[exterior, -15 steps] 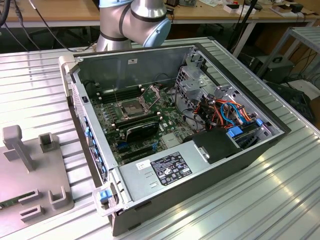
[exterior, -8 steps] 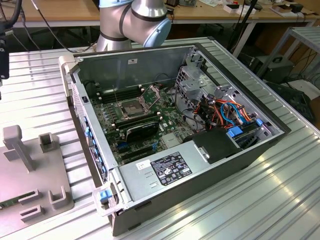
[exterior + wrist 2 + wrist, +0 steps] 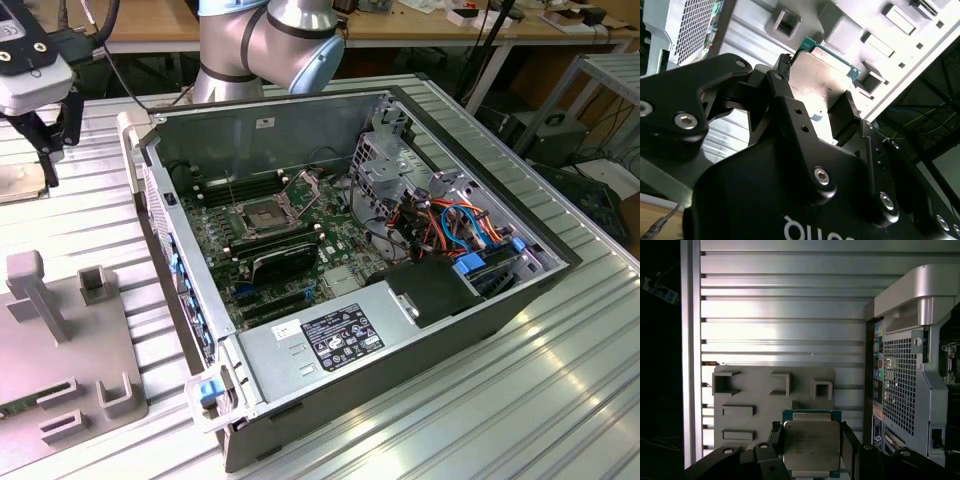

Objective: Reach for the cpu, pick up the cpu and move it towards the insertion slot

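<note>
- At the exterior view's left, the end effector (image 3: 40, 150) hangs over the grey fixture tray (image 3: 60, 330), fingers (image 3: 850, 445) pinching the cpu (image 3: 811, 444).
- Rightward, the insertion slot (image 3: 262, 217) sits in the open computer case (image 3: 480, 300), well apart.

No print could be read: the black-and-white label (image 3: 340, 337) on the power supply cover (image 3: 275, 350) at the exterior view's lower middle, the small white sticker (image 3: 265, 123) on the case wall (image 3: 310, 135) above, and faint marks on the cpu (image 3: 811, 445) in the first wrist view were too fine.
</note>
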`<state>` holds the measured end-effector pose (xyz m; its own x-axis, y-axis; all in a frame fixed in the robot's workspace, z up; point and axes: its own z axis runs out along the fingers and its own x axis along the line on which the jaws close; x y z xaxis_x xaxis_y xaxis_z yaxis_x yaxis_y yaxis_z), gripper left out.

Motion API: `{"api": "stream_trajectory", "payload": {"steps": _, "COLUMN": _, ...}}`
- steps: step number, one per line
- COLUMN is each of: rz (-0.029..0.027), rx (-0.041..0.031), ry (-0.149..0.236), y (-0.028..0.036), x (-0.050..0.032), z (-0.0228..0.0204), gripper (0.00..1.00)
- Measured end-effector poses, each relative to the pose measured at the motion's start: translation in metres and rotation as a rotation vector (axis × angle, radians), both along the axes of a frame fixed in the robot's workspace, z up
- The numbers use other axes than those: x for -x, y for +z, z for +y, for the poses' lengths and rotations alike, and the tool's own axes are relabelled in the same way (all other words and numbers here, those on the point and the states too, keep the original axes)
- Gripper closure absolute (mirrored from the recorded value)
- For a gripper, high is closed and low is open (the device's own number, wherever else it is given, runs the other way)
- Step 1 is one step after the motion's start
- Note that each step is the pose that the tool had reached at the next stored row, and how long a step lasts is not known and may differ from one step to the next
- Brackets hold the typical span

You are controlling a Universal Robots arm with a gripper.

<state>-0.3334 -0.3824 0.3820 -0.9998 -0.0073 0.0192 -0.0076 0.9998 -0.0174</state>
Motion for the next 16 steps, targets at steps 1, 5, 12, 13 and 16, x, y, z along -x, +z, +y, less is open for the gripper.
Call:
{"api": "stream_trajectory", "payload": {"steps": 1, "rz": 0.0004, "rx": 0.0001, "ry": 0.000, "y": 0.0000, "x": -0.0045, "z": 0.0001, "gripper": 0.45}}
{"api": "stream_trajectory", "payload": {"steps": 5, "rz": 0.0012, "rx": 0.0000, "ry": 0.000, "y": 0.0000, "x": -0.0163, "z": 0.0002, "gripper": 0.45}}
{"api": "stream_trajectory", "payload": {"steps": 12, "rz": 0.0033, "rx": 0.0000, "ry": 0.000, "y": 0.0000, "x": -0.0444, "z": 0.0006, "gripper": 0.45}}
{"api": "stream_trajectory", "payload": {"steps": 13, "rz": 0.0036, "rx": 0.0000, "ry": 0.000, "y": 0.0000, "x": -0.0479, "z": 0.0006, "gripper": 0.45}}
{"api": "stream_trajectory", "payload": {"steps": 16, "rz": 0.0045, "rx": 0.0000, "ry": 0.000, "y": 0.0000, "x": -0.0571, "z": 0.0007, "gripper": 0.45}}
